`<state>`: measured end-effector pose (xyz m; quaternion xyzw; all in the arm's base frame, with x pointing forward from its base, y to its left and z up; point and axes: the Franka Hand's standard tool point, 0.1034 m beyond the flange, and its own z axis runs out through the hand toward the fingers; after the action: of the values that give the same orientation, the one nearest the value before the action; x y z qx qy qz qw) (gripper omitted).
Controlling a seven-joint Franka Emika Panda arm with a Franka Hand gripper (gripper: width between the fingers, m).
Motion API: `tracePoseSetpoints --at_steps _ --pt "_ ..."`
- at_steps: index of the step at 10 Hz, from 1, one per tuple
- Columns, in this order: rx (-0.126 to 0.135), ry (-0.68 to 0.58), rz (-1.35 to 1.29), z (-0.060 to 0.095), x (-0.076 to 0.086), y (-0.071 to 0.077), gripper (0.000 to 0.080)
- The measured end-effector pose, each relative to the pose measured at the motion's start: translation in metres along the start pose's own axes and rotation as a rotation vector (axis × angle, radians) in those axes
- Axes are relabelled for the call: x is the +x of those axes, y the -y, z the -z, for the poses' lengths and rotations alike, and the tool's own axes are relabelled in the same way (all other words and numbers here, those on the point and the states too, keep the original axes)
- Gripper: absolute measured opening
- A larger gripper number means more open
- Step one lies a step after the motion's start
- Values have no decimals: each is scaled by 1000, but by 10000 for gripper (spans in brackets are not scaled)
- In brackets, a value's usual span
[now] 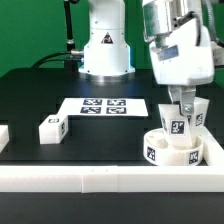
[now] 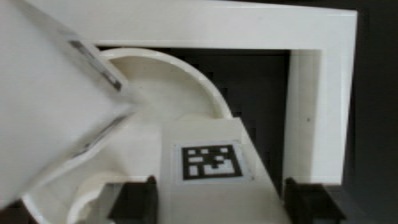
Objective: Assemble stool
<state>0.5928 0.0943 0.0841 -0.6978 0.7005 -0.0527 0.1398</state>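
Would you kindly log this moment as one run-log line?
gripper: straddling leg, grip unclear | leg: upright over seat | spare leg: on table

The exterior camera is looking across the bench [image 1: 30, 100] toward the arm's base [image 1: 105, 52] from slightly above. The wrist camera is peering closely past the pincer [image 2: 226, 192]; both are showing the leg [image 2: 217, 150] and seat [image 1: 168, 153].

The black worktop [image 1: 30, 90] carries the flat marker board [image 1: 104, 105] at its middle, a loose leg block [image 1: 52, 128] lying toward the exterior view's left, the round seat [image 1: 176, 156] tucked against the white border rail [image 1: 90, 178] at the front, and the arm's base [image 1: 106, 55] behind.
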Motion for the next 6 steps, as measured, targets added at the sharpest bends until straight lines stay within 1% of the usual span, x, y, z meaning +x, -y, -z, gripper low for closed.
tracePoseSetpoints --at_steps 1,2,3,4,5,6 --pt "-1 0 39 0 0 0 443" --pt "-1 0 43 0 0 0 570" --pt "-28 23 142 7 0 -1 570" --pt "-16 39 232 22 3 6 633" --pt "7 42 319 35 8 13 645" --pt "3 38 316 32 8 11 645"
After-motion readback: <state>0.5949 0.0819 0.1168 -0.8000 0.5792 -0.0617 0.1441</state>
